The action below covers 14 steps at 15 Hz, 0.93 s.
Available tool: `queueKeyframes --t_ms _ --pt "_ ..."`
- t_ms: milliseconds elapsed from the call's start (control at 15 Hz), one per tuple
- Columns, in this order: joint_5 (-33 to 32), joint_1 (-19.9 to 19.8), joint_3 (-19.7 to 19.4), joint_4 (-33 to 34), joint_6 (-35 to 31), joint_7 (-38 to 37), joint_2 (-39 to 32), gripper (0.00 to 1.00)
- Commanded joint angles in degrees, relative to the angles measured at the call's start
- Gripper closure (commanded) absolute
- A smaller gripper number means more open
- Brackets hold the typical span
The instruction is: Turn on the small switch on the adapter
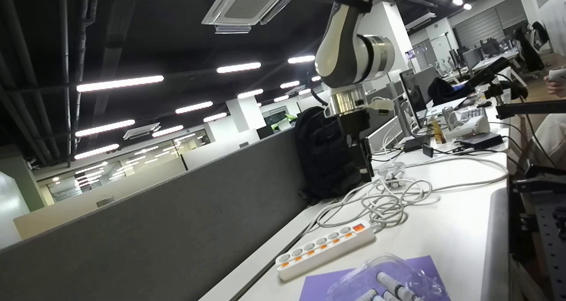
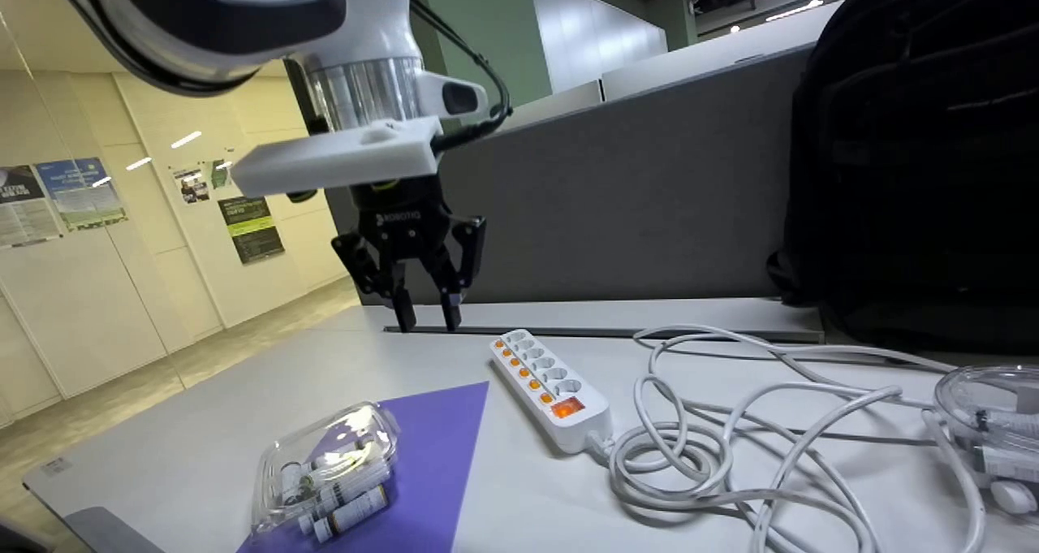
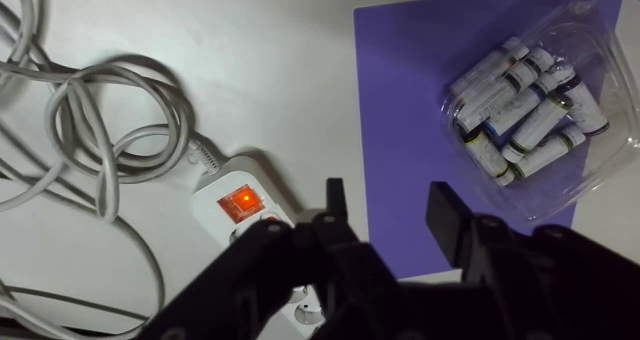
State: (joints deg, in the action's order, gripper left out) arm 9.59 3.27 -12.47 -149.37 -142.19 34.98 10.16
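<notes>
Adapter (image 2: 550, 390) on white table (image 2: 528, 496) (beside purple sheet (image 2: 438, 447)); grey partition (image 2: 633, 204) alongside.

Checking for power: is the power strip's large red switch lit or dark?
Lit: in the wrist view, the large red switch glows bright orange.

The arm (image 1: 349, 58) is cased in smooth white and dark grey, and a black strap (image 1: 352, 1) is wrapped around it. At its lower end a shiny silver collar (image 2: 367, 90) is fitted, with a white block (image 2: 349, 159) mounted beneath, met by a black cable (image 2: 467, 136). The gripper (image 2: 428, 313) is finished in black and marked ROBOTIQ in pale letters (image 2: 400, 218); its linked fingers (image 2: 404, 309) are dotted with round pins (image 3: 491, 221).
</notes>
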Motion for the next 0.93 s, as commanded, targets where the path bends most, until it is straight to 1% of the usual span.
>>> queueKeyframes --t_ms 0,133,200,333,400,467,600,867 --pt "2.1 -0.3 2.8 3.4 -2.8 1.7 -7.4 0.81" --pt "3.7 -0.5 4.5 3.7 -6.3 4.3 -9.9 0.95" --pt "4.9 -0.6 5.6 3.7 -9.1 5.8 -11.0 0.99" --pt "6.9 -1.0 7.8 3.8 -15.7 8.0 -13.1 1.0" --pt "6.6 -1.5 8.8 4.2 -18.3 7.8 -14.3 1.0" --pt "5.1 -2.3 9.1 2.5 -15.4 6.0 -12.2 0.99" --pt "5.1 -2.7 10.4 3.0 -18.1 6.1 -13.8 0.99" --pt "5.0 -3.1 10.6 3.4 -18.5 6.3 -14.3 1.0"
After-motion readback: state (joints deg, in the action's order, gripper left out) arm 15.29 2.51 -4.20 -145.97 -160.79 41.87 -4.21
